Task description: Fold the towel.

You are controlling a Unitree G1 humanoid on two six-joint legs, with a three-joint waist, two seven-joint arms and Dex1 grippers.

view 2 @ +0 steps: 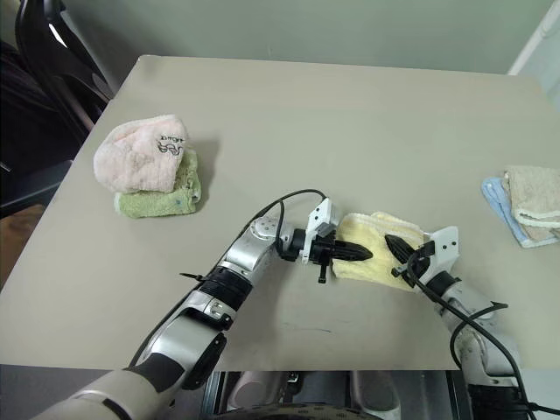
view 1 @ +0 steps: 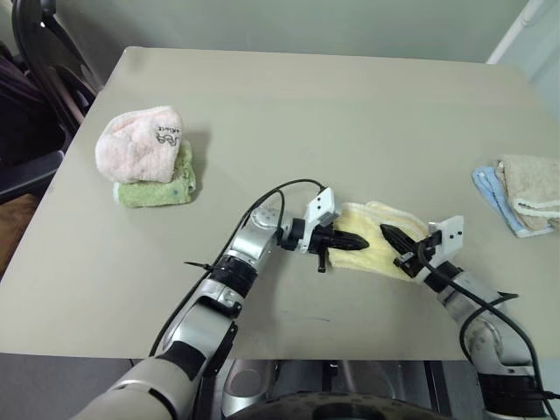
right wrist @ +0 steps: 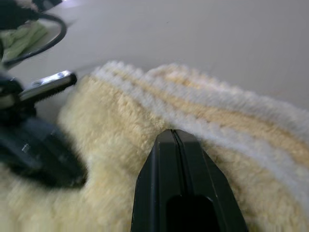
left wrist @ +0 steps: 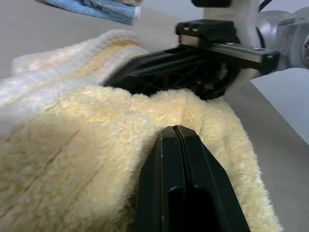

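The towel (view 1: 372, 219) is pale yellow and fluffy. It lies folded in layers on the table (view 1: 306, 114) near the front edge, right of centre. My left gripper (view 1: 359, 241) reaches in from the left. Its fingers are pressed together and its tip rests on the towel's middle. My right gripper (view 1: 385, 230) comes in from the right, tip to tip with the left. Its fingers are also together on the towel's pile (right wrist: 120, 121). The two tips stand a short gap apart over the towel.
A pink towel (view 1: 140, 144) sits on a green one (view 1: 157, 188) at the left. At the right edge a beige towel (view 1: 529, 188) lies on a blue one (view 1: 490, 188). A dark chair (view 1: 44, 61) stands beyond the table's far left corner.
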